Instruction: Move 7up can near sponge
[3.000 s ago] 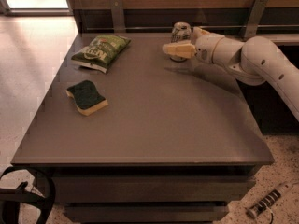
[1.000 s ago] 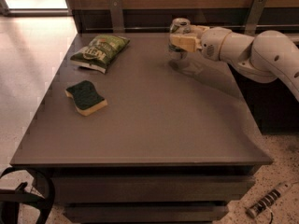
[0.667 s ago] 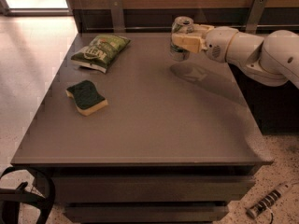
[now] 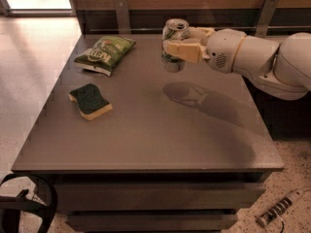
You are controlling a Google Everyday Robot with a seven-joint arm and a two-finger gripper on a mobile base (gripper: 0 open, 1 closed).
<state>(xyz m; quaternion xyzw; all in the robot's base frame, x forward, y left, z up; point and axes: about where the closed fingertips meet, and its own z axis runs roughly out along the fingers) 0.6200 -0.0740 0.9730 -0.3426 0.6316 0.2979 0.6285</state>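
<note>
The 7up can (image 4: 173, 46), silver with green markings and a pull-tab top, is held upright in the air above the back middle of the table. My gripper (image 4: 187, 41) is shut on it, one cream finger across its front and one behind, the arm reaching in from the right. The can's shadow lies on the tabletop below and to the right. The sponge (image 4: 90, 101), dark green top over yellow foam, lies flat on the left part of the table, well to the left of the can and nearer the front.
A green chip bag (image 4: 104, 54) lies at the back left of the grey table (image 4: 146, 144). A wooden wall with metal brackets runs behind. A power strip (image 4: 281, 208) lies on the floor at lower right; part of a black chair frame is at lower left.
My gripper closed on the can at the back right, lifted it off the table and has carried it leftward and slightly forward, toward the table's middle.
</note>
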